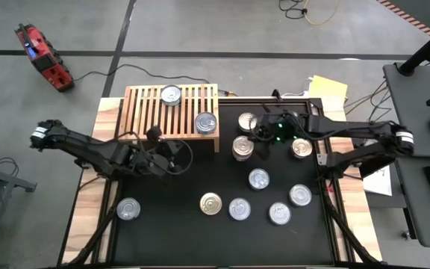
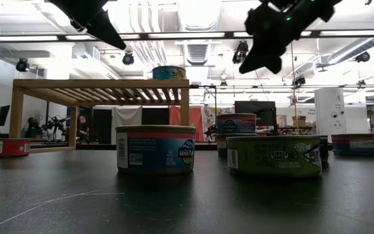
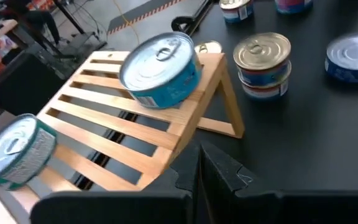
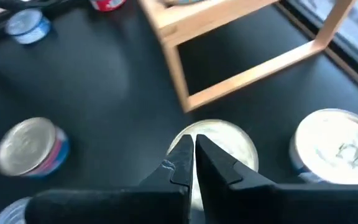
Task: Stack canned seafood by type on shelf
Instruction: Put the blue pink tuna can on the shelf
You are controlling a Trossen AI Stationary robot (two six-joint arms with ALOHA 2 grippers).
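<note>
Black mat (image 1: 170, 232) covers the table in front of you, and the tins sit on it. Your wooden shelf (image 1: 144, 112) stands at the far left part of the mat. Two tins are on its slatted top: one tin with a silver lid (image 1: 171, 95) near the far edge, and one blue tin (image 1: 206, 122) at the right end. In the left wrist view that blue tin (image 3: 161, 70) sits at the corner of the slats, and the other tin (image 3: 14, 151) lies farther along the shelf.

Your left gripper (image 1: 172, 155) hangs just in front of the shelf, on its near side. Its fingers (image 3: 219, 171) are pressed together and hold nothing.

Your right gripper (image 1: 258, 140) is over the mat just right of the shelf. Its fingers (image 4: 182, 163) are pressed together too, with nothing between them. They hang right above a gold-lidded stack of tins (image 1: 243, 147). In the right wrist view that gold lid (image 4: 235, 140) shows just behind the fingertips.

More tins lie loose on the mat. One (image 1: 248, 121) is beside the shelf's right end, and another gold one (image 1: 301, 147) is off to the right. One silver tin (image 1: 259, 178) sits in the middle. Along the near side you can see a gold tin (image 1: 210, 202), then three silver tins (image 1: 240, 208) (image 1: 279, 214) (image 1: 300, 195). One tin (image 1: 128, 208) sits alone at the near left.

From the low view, a blue-labelled tin (image 2: 156, 149) and a green-labelled tin (image 2: 274, 155) stand closest to the camera.
</note>
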